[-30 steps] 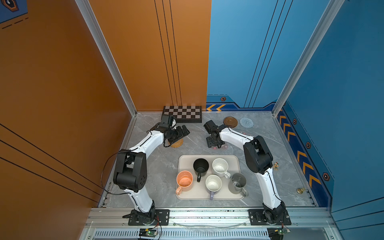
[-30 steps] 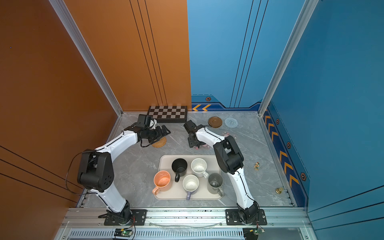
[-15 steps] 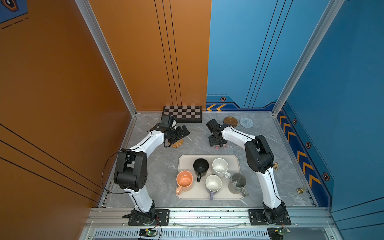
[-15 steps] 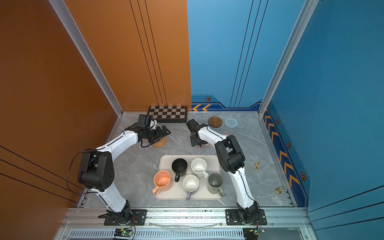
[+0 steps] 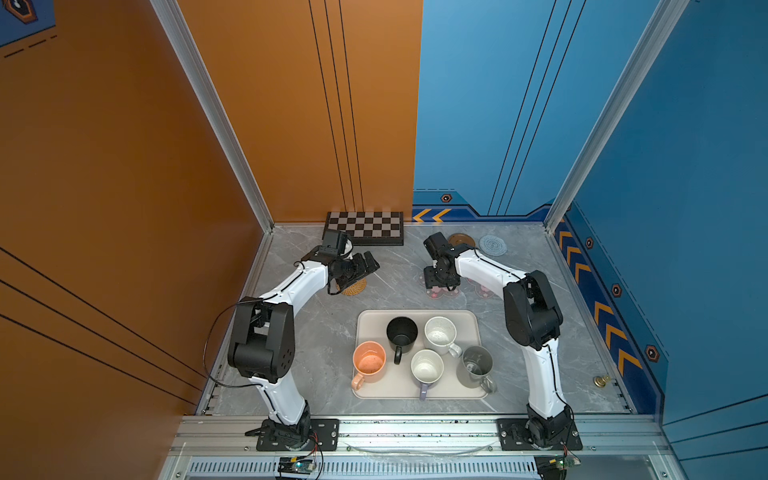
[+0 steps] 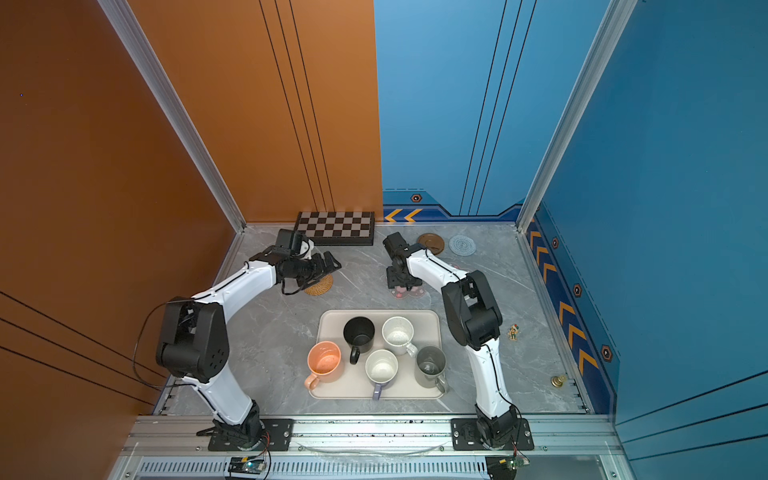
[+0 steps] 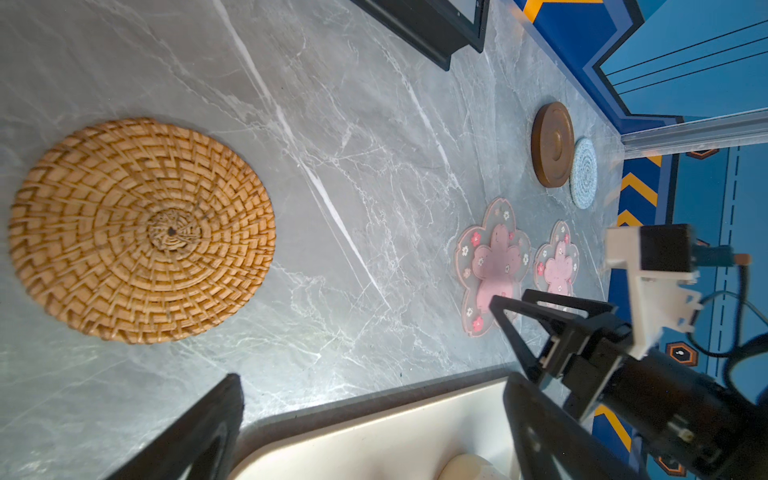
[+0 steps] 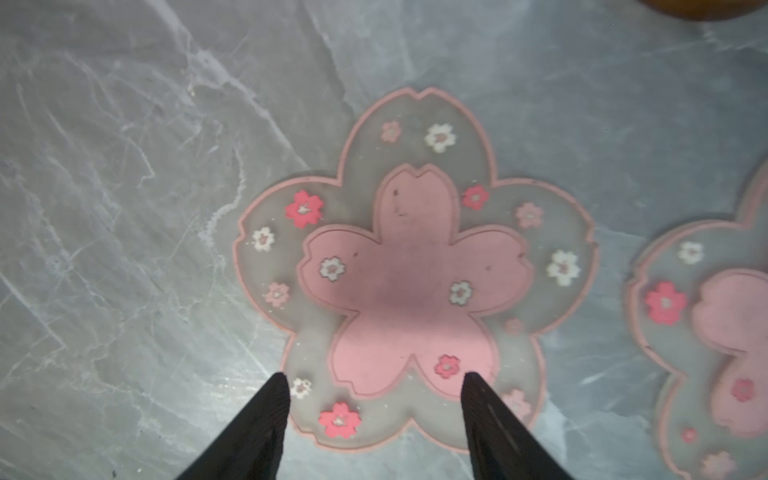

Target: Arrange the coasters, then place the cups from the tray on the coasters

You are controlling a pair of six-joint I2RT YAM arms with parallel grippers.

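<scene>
Cups (image 5: 427, 365), five: all standing in the tray (image 5: 471, 324). Rattan coaster (image 7: 141, 230): beyond the tray's far left corner; my left gripper (image 5: 368, 264) near it, jaws spread wide, empty. Pink blossom coasters (image 8: 415, 282), two: just past the tray's far edge; my right gripper (image 8: 374, 376) over one, jaws partly apart, gripping nothing. Brown coaster (image 5: 461, 241) and grey-blue coaster (image 5: 493, 245): farther past that edge.

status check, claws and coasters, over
left claw open near rattan coaster. right claw open over pink blossom coaster, nothing gripped. five cups on tray. nothing blocking.
</scene>
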